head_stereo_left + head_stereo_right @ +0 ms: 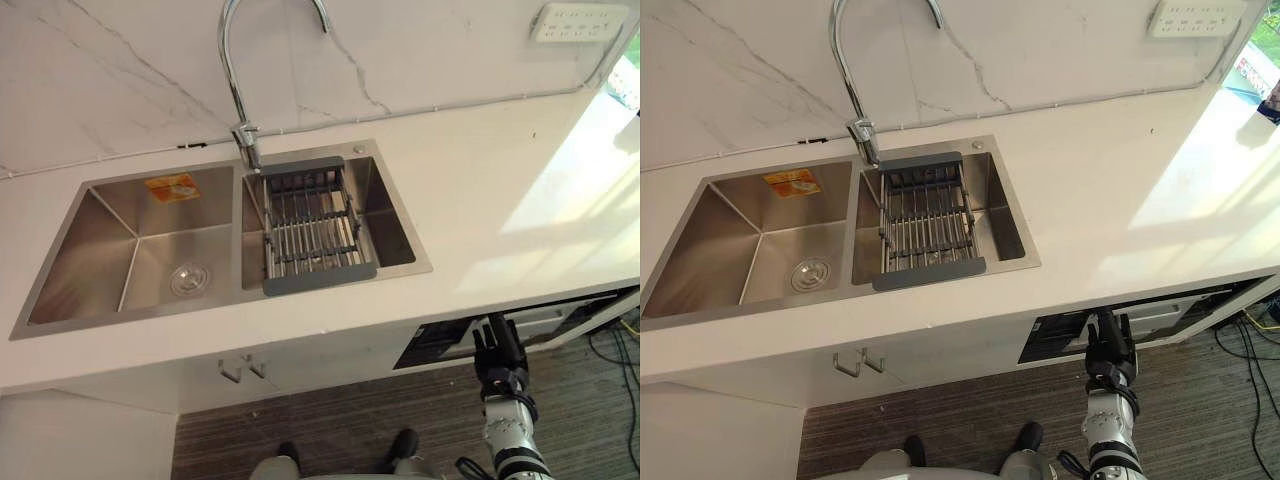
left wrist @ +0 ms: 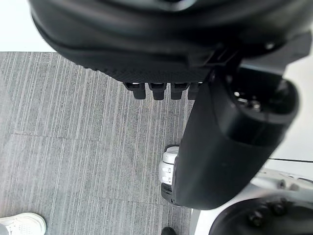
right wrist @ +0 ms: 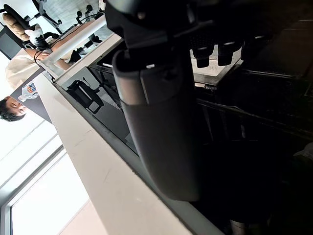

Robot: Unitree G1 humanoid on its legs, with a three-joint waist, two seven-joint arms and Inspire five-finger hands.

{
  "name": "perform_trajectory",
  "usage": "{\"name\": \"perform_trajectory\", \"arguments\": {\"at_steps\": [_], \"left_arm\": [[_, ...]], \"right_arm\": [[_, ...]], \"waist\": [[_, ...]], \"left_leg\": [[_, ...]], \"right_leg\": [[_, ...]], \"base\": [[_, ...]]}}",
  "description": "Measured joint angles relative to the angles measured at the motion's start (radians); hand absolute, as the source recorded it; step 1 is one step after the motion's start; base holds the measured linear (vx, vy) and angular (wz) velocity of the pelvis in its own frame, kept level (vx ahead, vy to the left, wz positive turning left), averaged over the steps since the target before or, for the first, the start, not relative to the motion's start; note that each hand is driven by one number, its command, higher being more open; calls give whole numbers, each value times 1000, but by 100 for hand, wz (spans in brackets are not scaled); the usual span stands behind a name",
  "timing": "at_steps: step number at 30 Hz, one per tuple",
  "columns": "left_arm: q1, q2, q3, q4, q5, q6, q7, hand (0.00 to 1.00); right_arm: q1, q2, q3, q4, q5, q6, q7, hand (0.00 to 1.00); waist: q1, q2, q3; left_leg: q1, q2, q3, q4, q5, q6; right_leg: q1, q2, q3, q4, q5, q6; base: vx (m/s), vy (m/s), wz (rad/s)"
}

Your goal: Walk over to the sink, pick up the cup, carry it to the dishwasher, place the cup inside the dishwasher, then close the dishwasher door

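Two steel basins form the sink, left in the white surface. Right hand, fingers straight and empty, is by the dishwasher below. Left hand has relaxed, empty fingers.

Rack in the sink's right basin — faucet behind

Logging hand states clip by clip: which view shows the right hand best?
The right eye view: the right hand shows whole, fingers straight, below the counter edge. The left eye view shows much the same. The right wrist view gives its thumb and fingertips, very close.
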Motion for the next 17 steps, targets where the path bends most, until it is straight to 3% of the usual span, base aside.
{"name": "perform_trajectory", "arguments": {"at_steps": [3, 5, 8, 17], "left_arm": [[6, -7, 1, 0, -13, -17, 0, 100], [11, -9, 1, 0, -11, -30, 0, 100], [18, -10, 0, 0, -11, -43, -1, 100], [27, -3, -13, 2, -53, -43, -49, 100]], "right_arm": [[64, -13, 109, -4, -134, 24, 12, 100], [102, 43, 141, 33, -186, 33, 24, 100], [131, 96, 148, 88, -252, 37, 32, 100], [165, 96, 149, 61, -388, -1, 36, 100]], "waist": [[5, 1, 0], [7, 3, -1], [7, 4, -2], [6, 0, -1]], "left_leg": [[1, 13, 0, 0, 2, -4], [4, 22, -2, -7, 5, -8], [14, 22, 0, -17, 6, -10], [48, 7, 16, -50, 9, -13]], "right_leg": [[4, 10, -3, 0, -9, -13], [8, 18, -7, 0, -14, -20], [14, 19, -7, 0, -17, -18], [23, 4, 5, 5, -13, 4]], "base": [[-1, -5, 2], [21, -20, 7], [49, 5, 1], [66, 36, -2]]}}
